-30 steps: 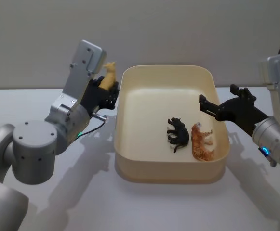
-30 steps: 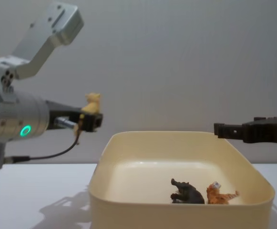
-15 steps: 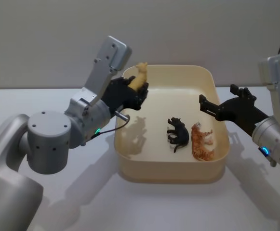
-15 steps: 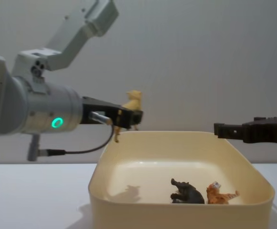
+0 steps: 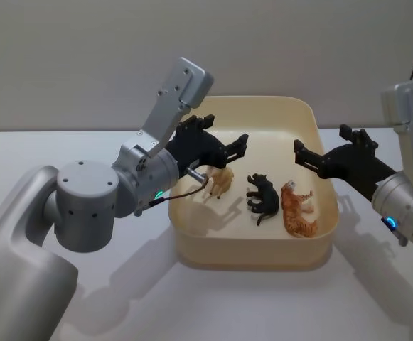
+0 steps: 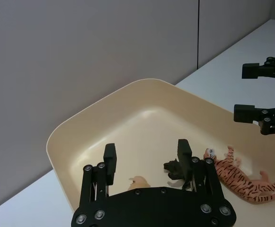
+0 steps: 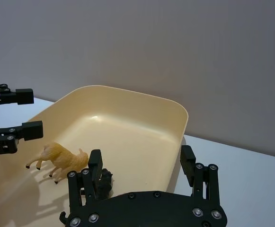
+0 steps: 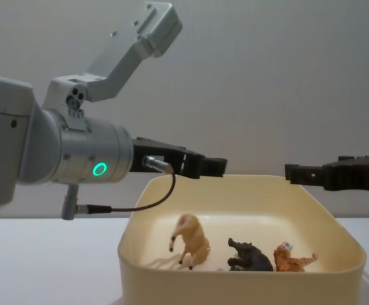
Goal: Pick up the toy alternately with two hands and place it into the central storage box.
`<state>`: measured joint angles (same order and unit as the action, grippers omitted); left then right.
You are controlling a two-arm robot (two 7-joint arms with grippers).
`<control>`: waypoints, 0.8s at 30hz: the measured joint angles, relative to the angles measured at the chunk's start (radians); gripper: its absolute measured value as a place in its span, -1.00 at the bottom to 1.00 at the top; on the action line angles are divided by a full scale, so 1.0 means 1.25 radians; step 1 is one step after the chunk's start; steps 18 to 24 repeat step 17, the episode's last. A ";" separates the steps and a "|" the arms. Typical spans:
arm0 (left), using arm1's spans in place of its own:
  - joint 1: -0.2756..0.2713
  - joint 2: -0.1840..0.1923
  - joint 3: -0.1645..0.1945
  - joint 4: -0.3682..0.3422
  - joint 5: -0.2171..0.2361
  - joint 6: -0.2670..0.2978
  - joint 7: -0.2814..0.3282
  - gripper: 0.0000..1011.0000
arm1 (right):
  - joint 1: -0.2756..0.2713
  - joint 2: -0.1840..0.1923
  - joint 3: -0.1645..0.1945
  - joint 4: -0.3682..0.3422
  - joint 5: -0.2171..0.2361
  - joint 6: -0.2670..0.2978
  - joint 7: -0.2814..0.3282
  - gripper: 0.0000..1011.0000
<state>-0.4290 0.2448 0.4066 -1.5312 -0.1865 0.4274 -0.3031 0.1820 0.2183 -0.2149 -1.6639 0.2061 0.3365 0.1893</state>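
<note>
- Over the left half of the cream storage box [image 5: 252,245], the left gripper [image 5: 225,140] hangs with its fingers spread wide, holding nothing.
- Just under it, the tan toy animal [image 5: 220,181] is inside the box.
- Beside it lie a black animal figure [image 5: 261,197] and an orange tiger figure [image 5: 298,208]: three figures altogether.
- Above the box's right rim, the right gripper [image 5: 321,151] hovers, spread and empty.
</note>
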 joint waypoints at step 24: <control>-0.008 -0.009 0.005 0.015 -0.001 -0.002 -0.020 0.98 | 0.000 0.000 0.000 0.000 0.000 0.000 0.000 0.98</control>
